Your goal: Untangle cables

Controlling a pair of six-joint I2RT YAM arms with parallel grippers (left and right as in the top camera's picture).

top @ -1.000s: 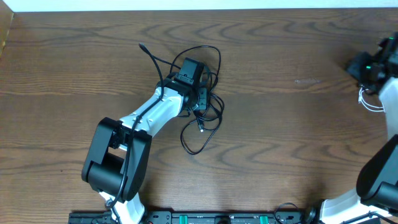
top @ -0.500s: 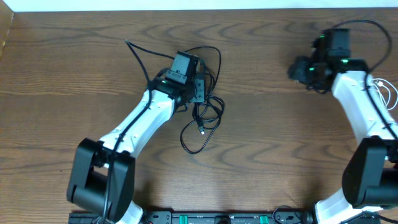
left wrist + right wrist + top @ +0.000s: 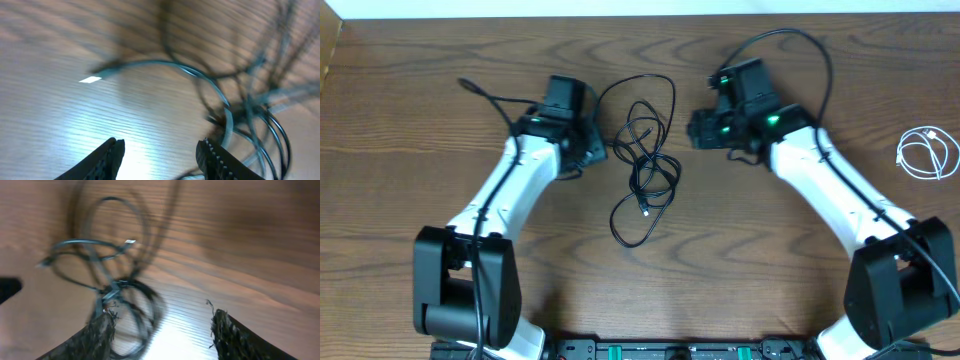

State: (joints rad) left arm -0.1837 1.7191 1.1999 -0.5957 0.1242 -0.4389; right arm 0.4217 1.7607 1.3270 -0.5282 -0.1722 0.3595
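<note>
2 blk cables, 1 wht cable

The tangled black cables lie between the left tool and right tool, white cable well apart.

- You see the table in dark brown, with a wavy wood-grain pattern.
- You see the black cables as plain black. The white cable is plain white.
- You see the left arm and the right arm in white with black joints.
- You see green lights on the black wrist of the right arm.
- You see black fingers on the left gripper and on the right gripper.
</note>
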